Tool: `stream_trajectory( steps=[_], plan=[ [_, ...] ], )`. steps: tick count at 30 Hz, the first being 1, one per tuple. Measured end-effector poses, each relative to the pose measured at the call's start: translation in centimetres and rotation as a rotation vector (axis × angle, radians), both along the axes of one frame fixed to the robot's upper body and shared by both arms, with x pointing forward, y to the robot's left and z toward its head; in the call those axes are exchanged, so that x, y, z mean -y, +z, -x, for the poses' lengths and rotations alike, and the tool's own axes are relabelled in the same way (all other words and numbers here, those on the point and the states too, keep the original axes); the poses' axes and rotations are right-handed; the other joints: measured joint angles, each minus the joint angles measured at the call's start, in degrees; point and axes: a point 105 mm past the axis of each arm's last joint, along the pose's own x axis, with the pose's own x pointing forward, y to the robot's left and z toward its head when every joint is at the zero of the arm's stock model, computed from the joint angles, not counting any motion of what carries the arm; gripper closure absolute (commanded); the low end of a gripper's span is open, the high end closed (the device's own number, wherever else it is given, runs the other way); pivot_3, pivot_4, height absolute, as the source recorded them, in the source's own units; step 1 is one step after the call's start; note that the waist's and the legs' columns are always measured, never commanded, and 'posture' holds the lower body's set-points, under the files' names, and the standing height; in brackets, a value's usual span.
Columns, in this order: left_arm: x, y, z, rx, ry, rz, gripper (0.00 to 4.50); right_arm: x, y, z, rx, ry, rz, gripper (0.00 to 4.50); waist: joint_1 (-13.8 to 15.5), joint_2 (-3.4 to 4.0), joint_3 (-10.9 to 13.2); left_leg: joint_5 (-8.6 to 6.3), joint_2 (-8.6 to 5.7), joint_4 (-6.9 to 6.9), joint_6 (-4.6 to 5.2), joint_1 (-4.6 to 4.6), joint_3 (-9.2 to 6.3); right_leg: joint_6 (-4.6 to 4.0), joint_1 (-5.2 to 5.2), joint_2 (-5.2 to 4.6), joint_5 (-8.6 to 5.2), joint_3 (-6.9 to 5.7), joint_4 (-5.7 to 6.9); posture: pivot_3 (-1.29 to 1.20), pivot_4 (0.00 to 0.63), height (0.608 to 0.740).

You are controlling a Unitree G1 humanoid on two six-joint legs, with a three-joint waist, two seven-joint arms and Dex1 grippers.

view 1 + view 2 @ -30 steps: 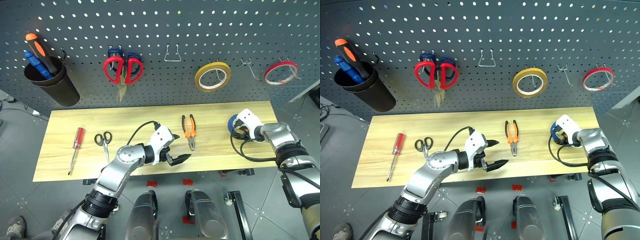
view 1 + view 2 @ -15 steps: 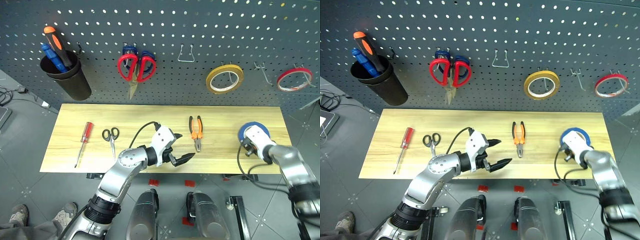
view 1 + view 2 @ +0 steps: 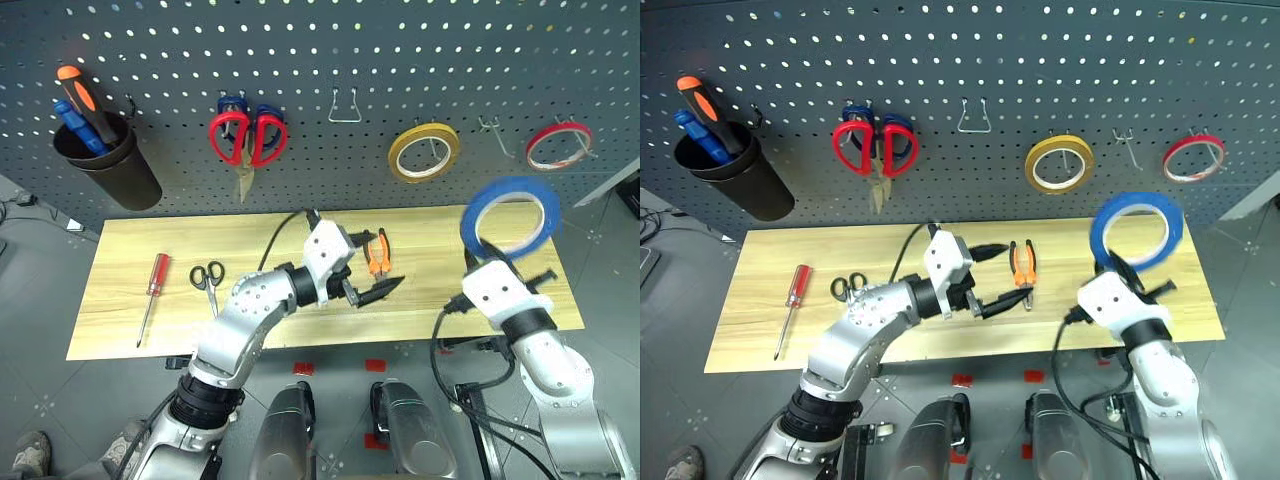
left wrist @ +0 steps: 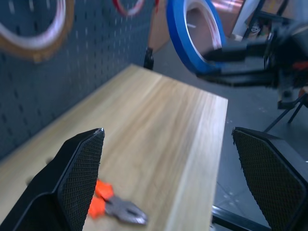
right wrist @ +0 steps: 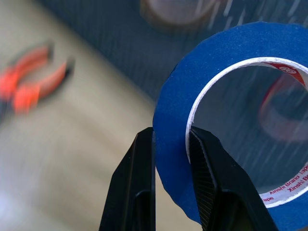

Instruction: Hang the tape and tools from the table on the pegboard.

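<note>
My right gripper (image 3: 492, 256) is shut on the lower rim of the blue tape (image 3: 470, 222), holding the ring upright in the air above the right end of the table (image 3: 140, 245), in front of the pegboard (image 3: 400, 60). The right wrist view shows both fingers clamping the tape (image 5: 173, 144). Above the table's middle, my left gripper (image 3: 378, 262) stands open over the orange-and-black pliers (image 3: 1021, 262), holding nothing. The small black scissors (image 3: 207, 275) and the red-handled screwdriver (image 3: 152, 290) lie on the left of the table.
On the pegboard hang a black cup of screwdrivers (image 3: 105, 165), red-and-blue scissors (image 3: 247, 140), a yellow roll (image 3: 425, 152) and a thin red roll (image 3: 558, 145). Bare hooks sit at the upper middle (image 3: 345, 105) and between the two rolls (image 3: 493, 130).
My right gripper closed on the blue tape and lifted it off the table, up and toward me. The left gripper rose, still open, to hover over the pliers.
</note>
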Motion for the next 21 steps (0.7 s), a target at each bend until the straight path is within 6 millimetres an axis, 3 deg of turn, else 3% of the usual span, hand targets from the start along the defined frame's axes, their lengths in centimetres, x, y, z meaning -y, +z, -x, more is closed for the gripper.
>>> stream_trajectory(
  steps=[6, 14, 21],
  plan=[
    [-1.1, 2.3, -1.4, 0.053, 0.064, 0.05, 0.0, -0.2, 2.9, -2.4, 0.091, 0.022, -0.012, 3.82, -0.05, -0.03, -0.01, 0.0, 0.01, 0.0, 0.01, -0.11, -0.01, -0.01, -0.06, -0.05, 0.0, -0.07, -0.1, -0.14, 0.328, 0.74],
    [-0.4, 2.8, -1.6, 0.054, 0.059, 0.08, 0.0, 3.5, 1.5, -5.8, 0.005, -0.033, -0.074, 3.82, -0.34, -0.04, -0.01, 0.01, 0.0, 0.05, 0.06, -0.22, -0.04, -0.03, -0.1, -0.1, 0.0, -0.13, -0.06, -0.13, 0.329, 0.74],
    [-0.2, 2.8, -1.6, 0.053, 0.053, 0.079, 0.0, 2.9, 2.6, -7.9, 0.007, 0.072, -0.122, 3.82, -1.03, -0.04, -0.01, 0.03, 0.03, 0.06, 0.1, -0.2, 0.0, -0.04, -0.12, -0.07, 0.01, -0.08, 0.01, -0.13, 0.327, 0.74]
  ],
)
